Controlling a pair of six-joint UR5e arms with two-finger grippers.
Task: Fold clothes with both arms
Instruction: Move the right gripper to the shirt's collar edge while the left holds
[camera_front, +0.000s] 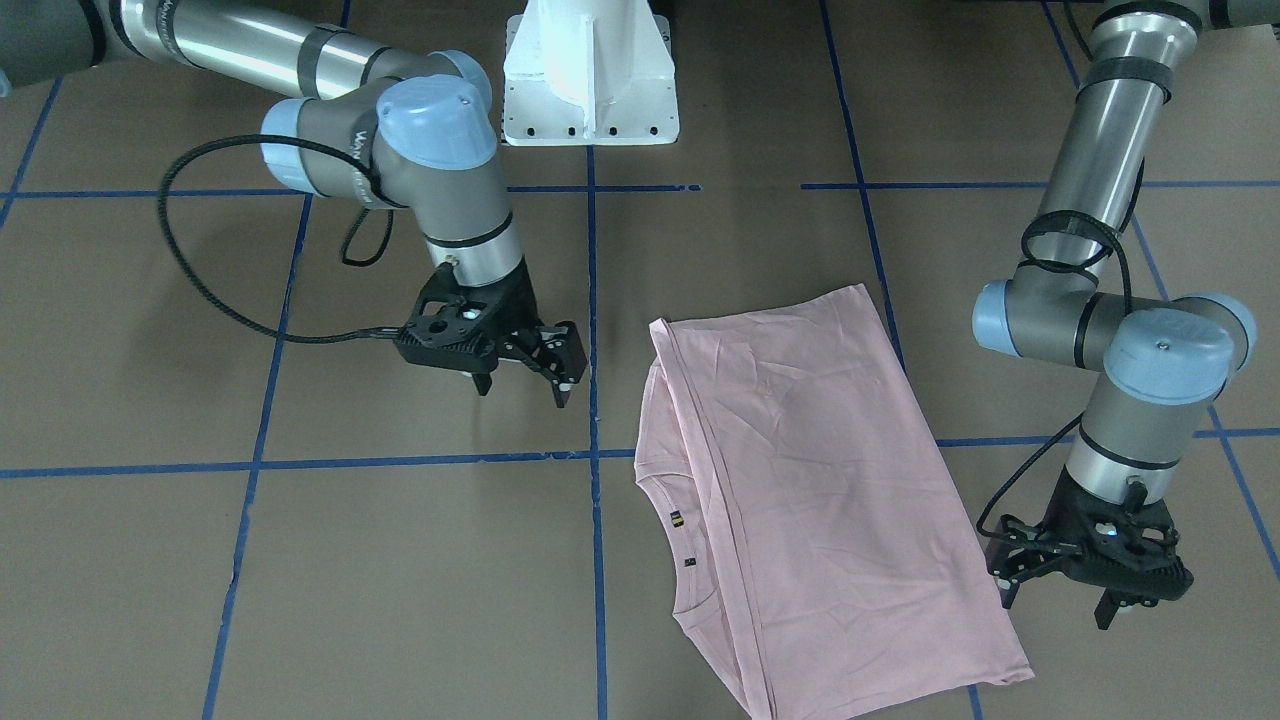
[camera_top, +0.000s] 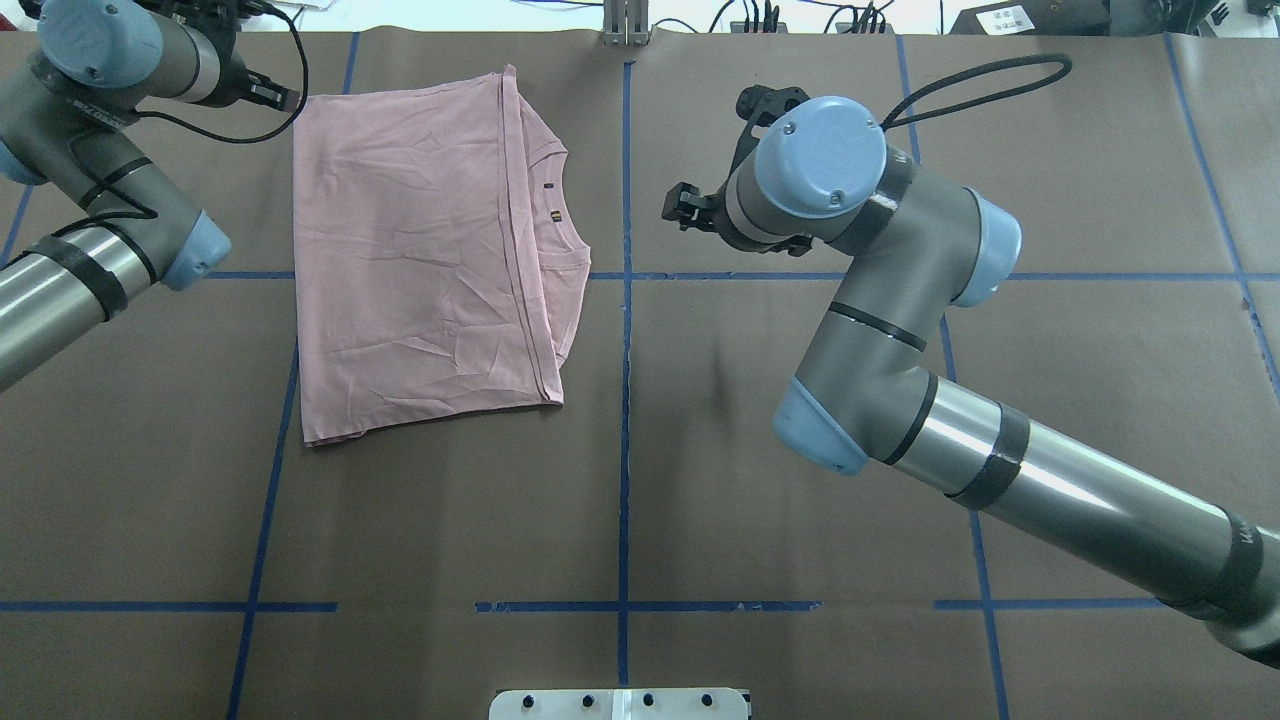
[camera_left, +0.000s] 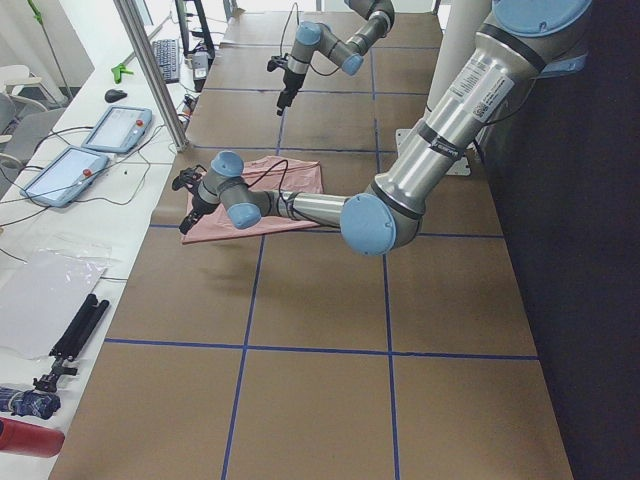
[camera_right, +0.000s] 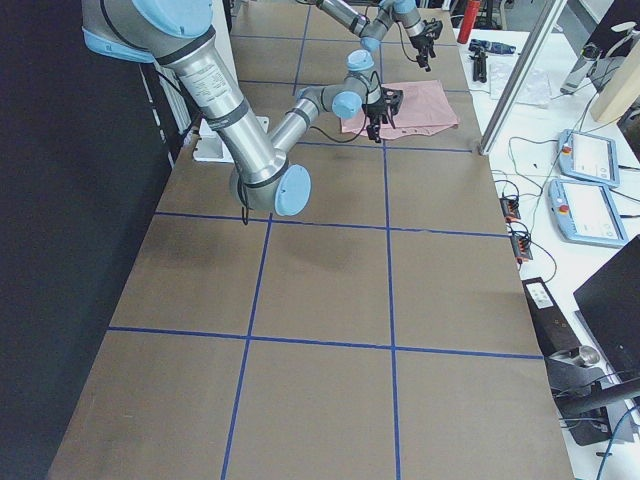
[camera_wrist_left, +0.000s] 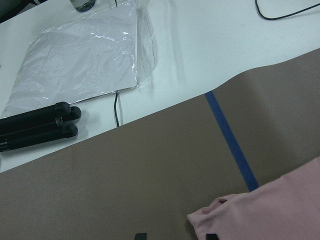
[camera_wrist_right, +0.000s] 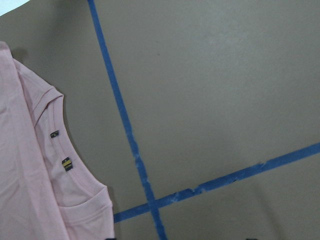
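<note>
The pale pink clothes (camera_front: 820, 480) lie flat on the brown table, folded over with the plain side up; the neckline and two small tags (camera_wrist_right: 64, 164) show at one edge. My left gripper (camera_front: 1055, 608) hovers low beside the shirt's far corner (camera_wrist_left: 215, 212), open, with nothing between its fingers. My right gripper (camera_front: 522, 392) hangs open over bare table a short way from the neckline side (camera_top: 560, 215), touching nothing. Both arms (camera_top: 900, 330) reach in from opposite sides of the shirt. The print is hidden.
Blue tape lines (camera_front: 592, 450) grid the brown table cover. The white pedestal base (camera_front: 590, 80) stands at the robot's side. Past the table's far edge a white bench holds a plastic sheet (camera_wrist_left: 80, 60), black rods (camera_wrist_left: 35, 127) and tablets (camera_left: 115, 130).
</note>
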